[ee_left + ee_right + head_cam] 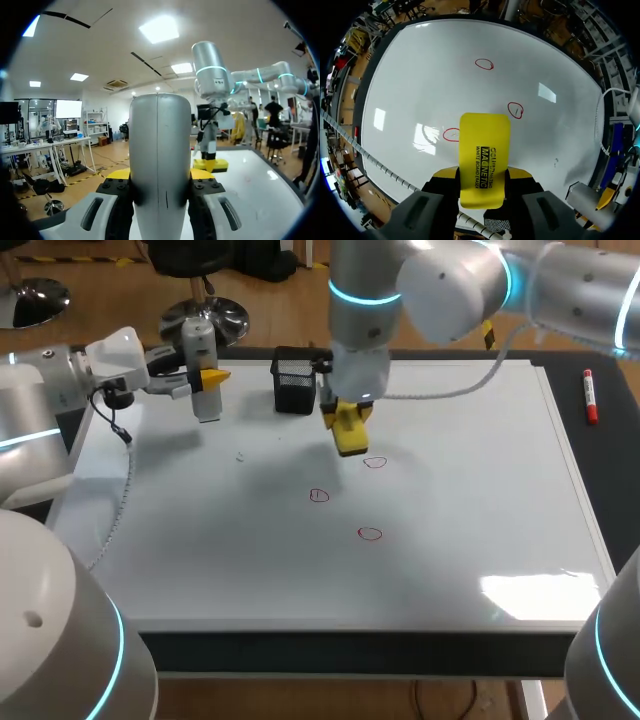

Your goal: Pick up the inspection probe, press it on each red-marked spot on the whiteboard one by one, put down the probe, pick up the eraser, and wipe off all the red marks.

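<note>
The left gripper, reaching in from the left over the far-left part of the large white whiteboard, has its two yellow-tipped fingers closed on opposite sides of a silver-grey, round-ended cylindrical inspection probe. The probe stands roughly upright, and its lower end looks clear of the board. From the left wrist view the inspection probe fills the gap between the fingers, which press against it on both sides. The right gripper hangs from an arm coming in from the far right and sits over the far-middle of the whiteboard. It is clamped on a flat yellow rectangular eraser with a black printed label. In the right wrist view the eraser juts out past the fingertips that grip its two long sides. The eraser is held clear of the board. Three red marks, small hand-drawn rings, lie on the whiteboard: a far mark just right of and nearer than the eraser, a middle mark to its left, and a near mark. A black mesh pen holder stands at the far edge, just left of the right gripper. A red marker pen lies on the dark table, right of the whiteboard.
</note>
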Action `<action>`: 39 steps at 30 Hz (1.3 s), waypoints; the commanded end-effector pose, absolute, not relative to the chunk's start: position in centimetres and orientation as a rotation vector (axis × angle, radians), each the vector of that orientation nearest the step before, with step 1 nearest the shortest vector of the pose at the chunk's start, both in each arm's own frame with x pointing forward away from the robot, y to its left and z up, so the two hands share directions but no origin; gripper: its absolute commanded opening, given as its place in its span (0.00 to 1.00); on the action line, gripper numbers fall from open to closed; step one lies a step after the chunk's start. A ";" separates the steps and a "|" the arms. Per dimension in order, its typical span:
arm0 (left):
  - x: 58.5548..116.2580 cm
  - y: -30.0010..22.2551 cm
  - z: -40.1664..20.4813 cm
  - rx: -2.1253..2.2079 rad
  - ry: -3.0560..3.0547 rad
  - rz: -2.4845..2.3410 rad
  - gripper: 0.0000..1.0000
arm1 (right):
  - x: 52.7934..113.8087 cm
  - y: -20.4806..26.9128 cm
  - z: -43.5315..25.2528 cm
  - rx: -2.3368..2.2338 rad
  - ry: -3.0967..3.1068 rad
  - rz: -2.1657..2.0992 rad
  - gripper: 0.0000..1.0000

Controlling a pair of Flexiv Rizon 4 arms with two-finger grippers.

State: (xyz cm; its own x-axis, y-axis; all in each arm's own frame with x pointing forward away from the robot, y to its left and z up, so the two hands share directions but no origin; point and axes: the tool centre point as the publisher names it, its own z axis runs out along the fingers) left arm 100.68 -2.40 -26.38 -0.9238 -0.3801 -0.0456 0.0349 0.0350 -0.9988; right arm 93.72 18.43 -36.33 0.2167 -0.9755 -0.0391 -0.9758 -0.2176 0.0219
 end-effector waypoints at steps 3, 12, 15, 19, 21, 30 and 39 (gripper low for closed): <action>100.7 -2.5 -26.3 -0.353 2.017 -1.960 0.00 | 91.9 20.8 -36.5 -2.451 1.959 0.011 0.00; 100.7 -2.5 -26.3 -0.353 2.017 -1.960 0.00 | 89.1 23.7 -37.3 -2.414 1.973 0.010 0.00; 100.7 -2.5 -26.3 -0.353 2.017 -1.960 0.00 | 88.2 24.3 -37.5 -2.398 1.960 0.003 0.00; 100.7 -2.5 -26.3 -0.353 2.017 -1.960 0.00 | 87.6 24.7 -38.0 -2.368 1.954 0.002 0.00; 100.7 -2.5 -26.3 -0.353 2.017 -1.960 0.00 | 87.3 24.8 -38.3 -2.362 1.954 0.014 0.00; 100.7 -2.5 -26.3 -0.353 2.017 -1.960 0.00 | 85.6 25.9 -39.7 -2.358 1.942 0.086 0.00; 100.7 -2.5 -26.3 -0.353 2.017 -1.960 0.00 | 85.7 26.0 -40.7 -2.368 1.947 0.115 0.00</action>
State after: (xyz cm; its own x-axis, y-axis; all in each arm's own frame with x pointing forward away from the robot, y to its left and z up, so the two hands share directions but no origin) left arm 100.72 -2.42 -26.40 -0.9238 -0.3801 -0.0454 0.0347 0.0349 -0.9988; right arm 85.35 25.96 -40.42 0.1900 -0.9765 -0.1016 -0.9818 -0.1894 -0.0150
